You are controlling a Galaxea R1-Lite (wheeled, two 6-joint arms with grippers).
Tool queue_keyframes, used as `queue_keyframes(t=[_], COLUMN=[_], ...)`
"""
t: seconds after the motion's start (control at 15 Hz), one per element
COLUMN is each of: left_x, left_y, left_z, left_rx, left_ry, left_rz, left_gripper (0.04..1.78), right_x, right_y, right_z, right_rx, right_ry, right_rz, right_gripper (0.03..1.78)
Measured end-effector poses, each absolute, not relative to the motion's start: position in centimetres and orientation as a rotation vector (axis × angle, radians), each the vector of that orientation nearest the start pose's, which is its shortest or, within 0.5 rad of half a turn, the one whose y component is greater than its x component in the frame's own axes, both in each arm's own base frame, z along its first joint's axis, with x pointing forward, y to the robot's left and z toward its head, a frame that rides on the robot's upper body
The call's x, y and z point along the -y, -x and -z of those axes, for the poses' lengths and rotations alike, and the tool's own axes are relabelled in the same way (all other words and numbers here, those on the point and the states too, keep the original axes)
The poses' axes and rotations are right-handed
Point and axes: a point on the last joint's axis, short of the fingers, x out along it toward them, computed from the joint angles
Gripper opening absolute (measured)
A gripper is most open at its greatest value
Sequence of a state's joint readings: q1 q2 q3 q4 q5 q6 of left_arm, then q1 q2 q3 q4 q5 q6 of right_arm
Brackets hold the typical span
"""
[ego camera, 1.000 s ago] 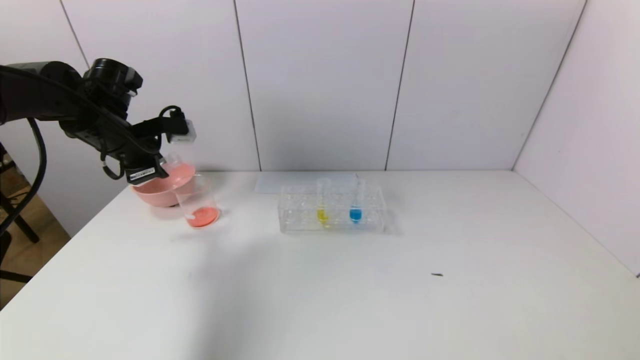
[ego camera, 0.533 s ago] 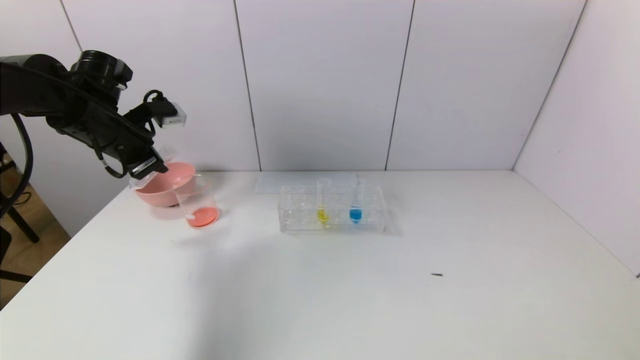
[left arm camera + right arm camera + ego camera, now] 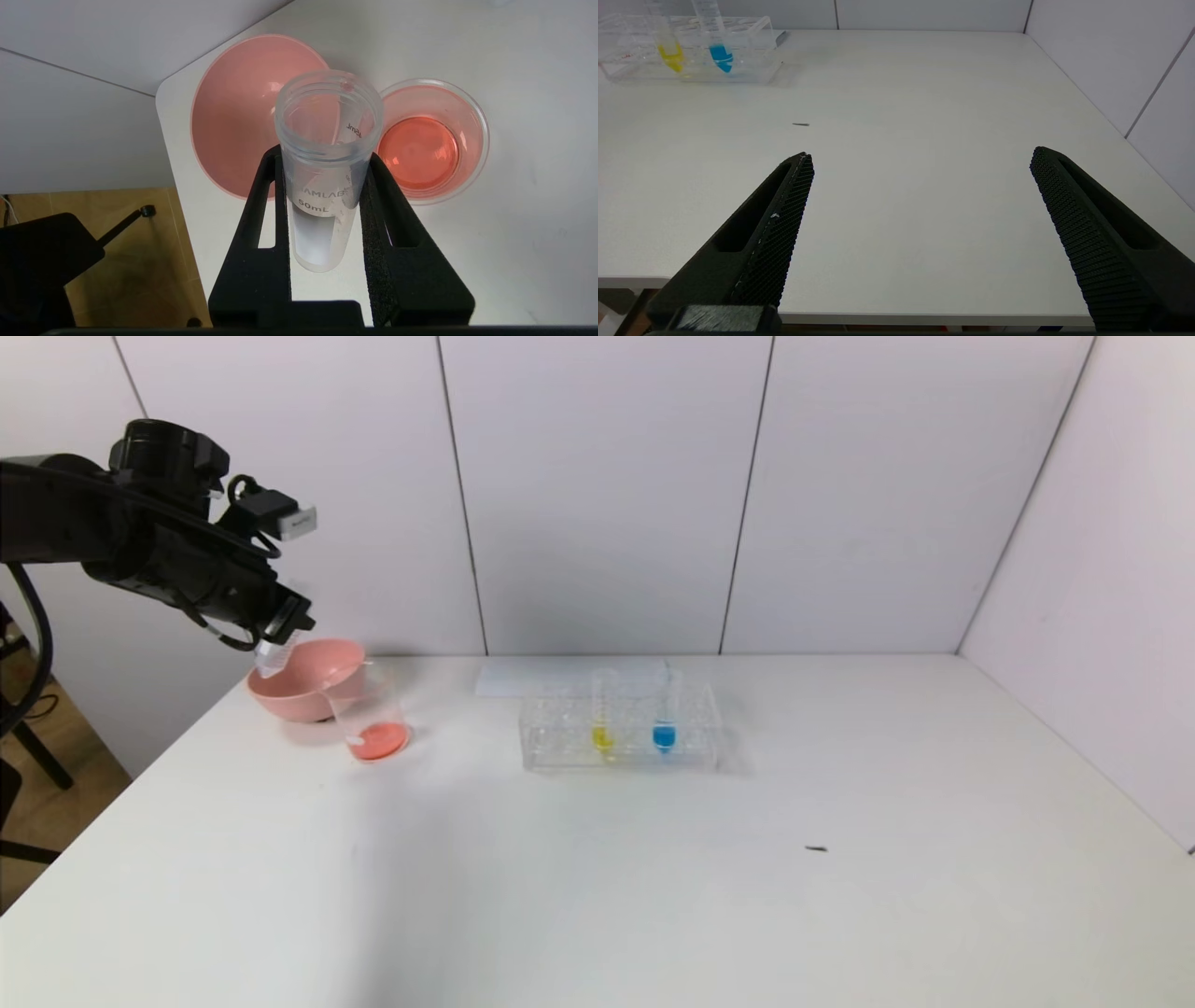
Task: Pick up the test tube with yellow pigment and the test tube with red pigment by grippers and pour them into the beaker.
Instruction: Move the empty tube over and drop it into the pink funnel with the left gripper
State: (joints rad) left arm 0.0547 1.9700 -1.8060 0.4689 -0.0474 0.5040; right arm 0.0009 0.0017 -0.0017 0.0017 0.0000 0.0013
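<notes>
Left wrist view, empty tube [image 3: 327,154] clamped between jaws

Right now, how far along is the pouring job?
Done: red liquid sits in the beaker. In hand: the left gripper holds the emptied test tube with red pigment over the pink bowl. Left: the test tube with yellow pigment waits in the rack; right gripper open, idle.
</notes>
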Motion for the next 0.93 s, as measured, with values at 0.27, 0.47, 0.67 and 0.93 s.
queue_keyframes(t=[0.27, 0.47, 0.67, 0.93], left_x=[-2.5, -2.6, -2.9, -3.3], left_y=[-38.3, -38.3, -38.8, -39.1], left_z=[-25.9, -25.6, -24.9, -24.0], left_rx=[-0.567, -0.532, -0.457, -0.413], left_ry=[-0.320, -0.295, -0.251, -0.179], left_rz=[0.081, 0.052, 0.020, -0.010], left_gripper=[0.45, 0.45, 0.45, 0.45], right_x=[0.0, 0.0, 0.0, 0.0], right_y=[2.3, 2.3, 2.3, 2.3], right_z=[-7.6, -7.6, -7.6, -7.6], right_rx=[-0.002, -0.002, -0.002, -0.001], right_ry=[-0.001, -0.001, -0.002, -0.001], right_rz=[0.000, -0.001, -0.001, -0.001], right_gripper=[1.70, 1.70, 1.70, 1.70])
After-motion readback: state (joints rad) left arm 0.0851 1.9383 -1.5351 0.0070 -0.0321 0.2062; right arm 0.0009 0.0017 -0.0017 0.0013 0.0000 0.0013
